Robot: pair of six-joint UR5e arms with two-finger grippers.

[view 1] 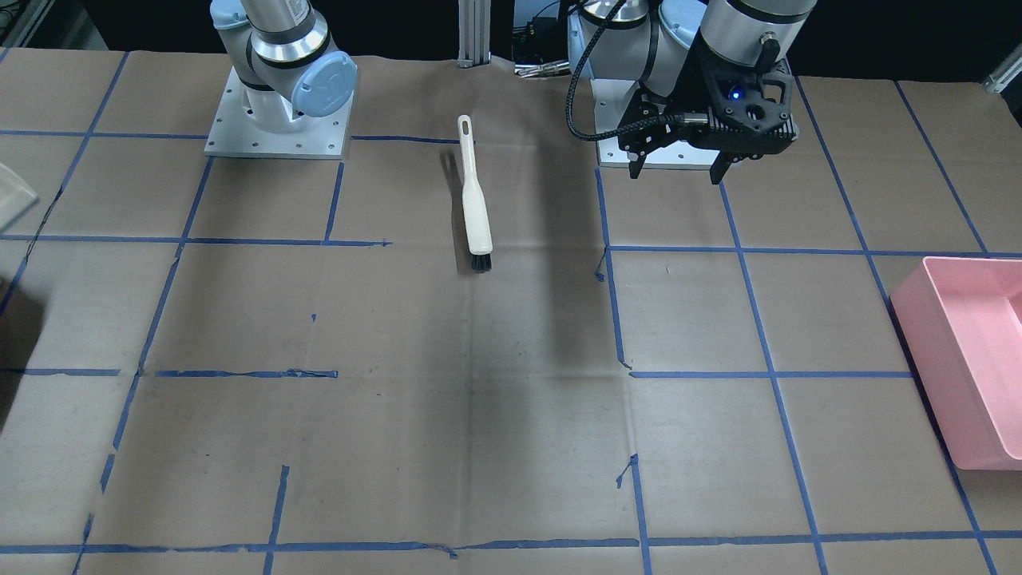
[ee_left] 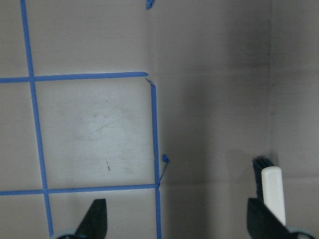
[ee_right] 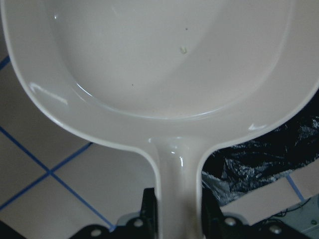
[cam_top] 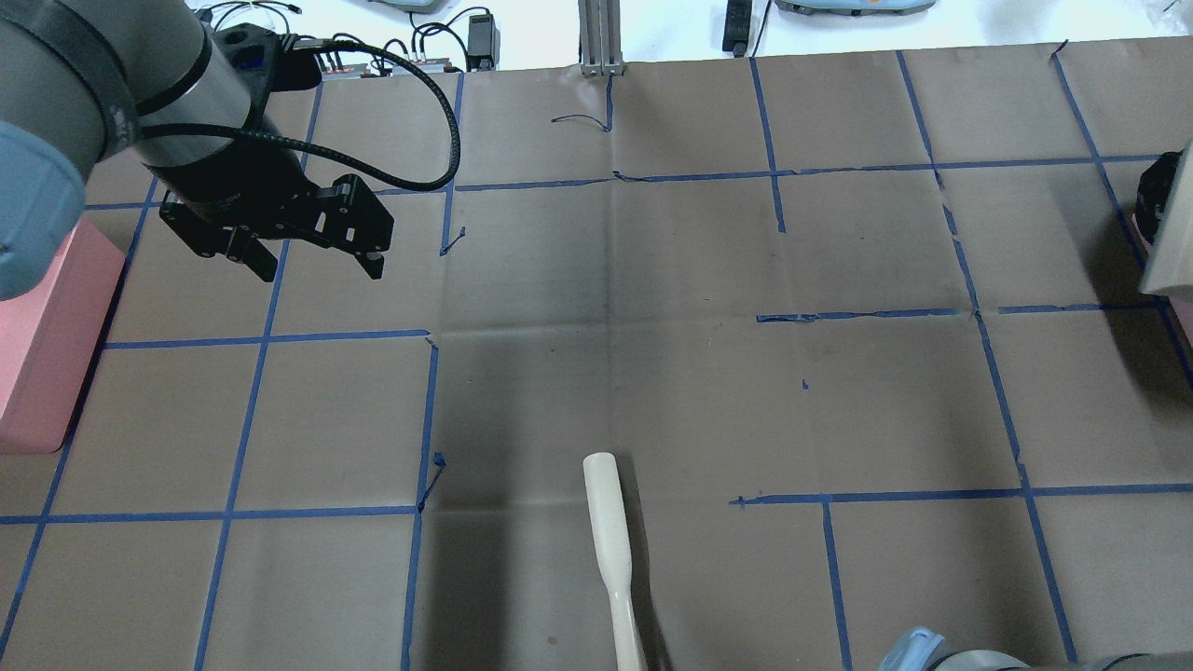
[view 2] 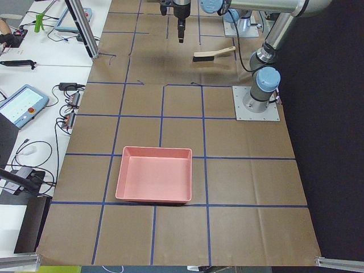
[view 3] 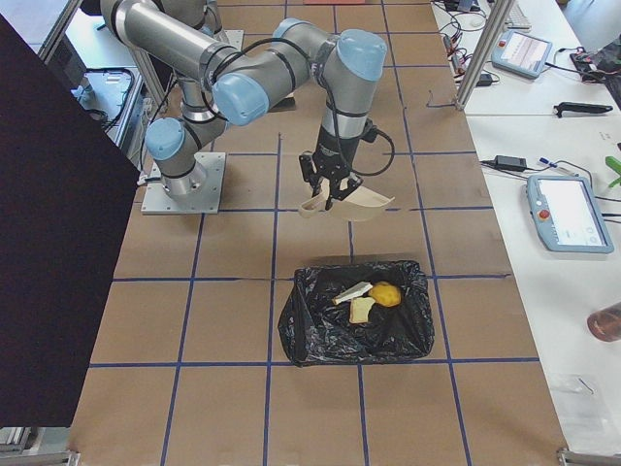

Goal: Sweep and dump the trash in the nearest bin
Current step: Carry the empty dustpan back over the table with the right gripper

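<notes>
Right claw (ee_right: 179, 211): clenched on the handle of the cream dustpan (ee_right: 159, 64). The handle runs straight back into the claw and the pan spreads ahead of it.
- The pan hangs above the surface (view 1: 479, 399), just beside the black-bag bin (view 3: 315, 340), on the side towards the surface's middle.
- The pan looks empty bar a speck.

Trash, all inside the bin:
- yellow-green ball (view 3: 385, 293)
- crusted white bread piece (view 3: 351, 290)
- pale bread piece (view 3: 362, 310)

I judge the dump done. The right arm is much the nearer to the bin, and there is open room around it.

The brush (view 1: 475, 208) lies flat, well apart from the bin, with its long axis crosswise to the line towards it.

Left claw (view 1: 675, 174): spread and empty, farther from the bin than the brush.

The pink tray (view 1: 970, 351) is farthest from the bin.
</notes>
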